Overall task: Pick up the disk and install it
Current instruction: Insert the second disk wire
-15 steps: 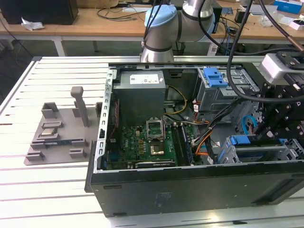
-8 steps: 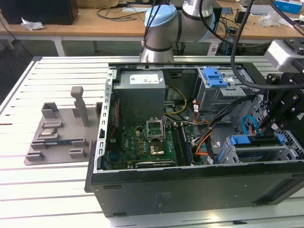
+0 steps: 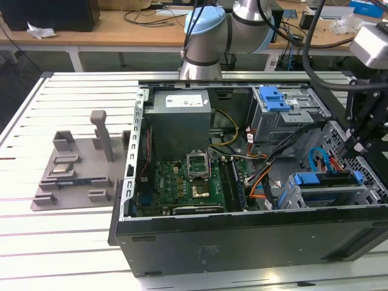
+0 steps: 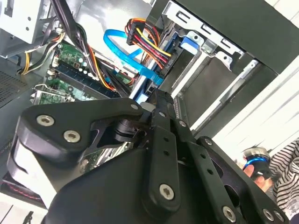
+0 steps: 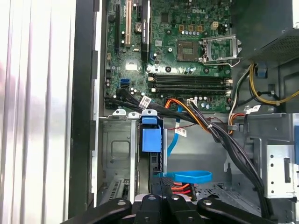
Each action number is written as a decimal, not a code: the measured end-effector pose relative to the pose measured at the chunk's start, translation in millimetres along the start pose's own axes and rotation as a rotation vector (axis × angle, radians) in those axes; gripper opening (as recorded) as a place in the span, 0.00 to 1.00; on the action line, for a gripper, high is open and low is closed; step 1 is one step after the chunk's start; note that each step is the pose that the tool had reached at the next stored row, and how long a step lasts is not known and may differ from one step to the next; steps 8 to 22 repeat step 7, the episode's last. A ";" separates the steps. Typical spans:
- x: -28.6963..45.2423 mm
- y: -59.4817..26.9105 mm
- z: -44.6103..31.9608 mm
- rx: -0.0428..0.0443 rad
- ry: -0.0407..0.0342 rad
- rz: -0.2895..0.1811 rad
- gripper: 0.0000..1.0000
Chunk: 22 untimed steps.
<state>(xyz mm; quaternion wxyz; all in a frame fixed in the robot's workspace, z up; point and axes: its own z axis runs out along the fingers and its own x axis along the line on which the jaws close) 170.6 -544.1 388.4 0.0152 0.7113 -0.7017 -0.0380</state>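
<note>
The open black desktop computer case [image 3: 242, 242] lay on its side on the white slatted metal table [image 3: 60, 242]. The flat silver-grey hard disk with blue plastic side rails [image 3: 330, 185] sat in the grey metal drive cage at the case's front corner, away from the grey boxy power supply [image 3: 180, 118]. The black two-finger gripper [image 3: 357, 142] stood directly above the cage, at the disk's rear edge beside the blue flat data cable [image 5: 187, 176]; whether its fingers gripped the disk could not be determined.

Open black computer case [image 3: 242, 242] with green motherboard [image 3: 182, 188], grey boxy power supply [image 3: 180, 121] at 10 o'clock of it
</note>
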 end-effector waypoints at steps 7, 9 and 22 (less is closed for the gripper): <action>0.0 0.1 -1.9 0.0000 -0.0001 0.000 0.11; 0.0 0.1 -1.9 0.0000 -0.0001 0.000 0.11; 0.0 0.1 -1.9 0.0000 -0.0001 0.000 0.11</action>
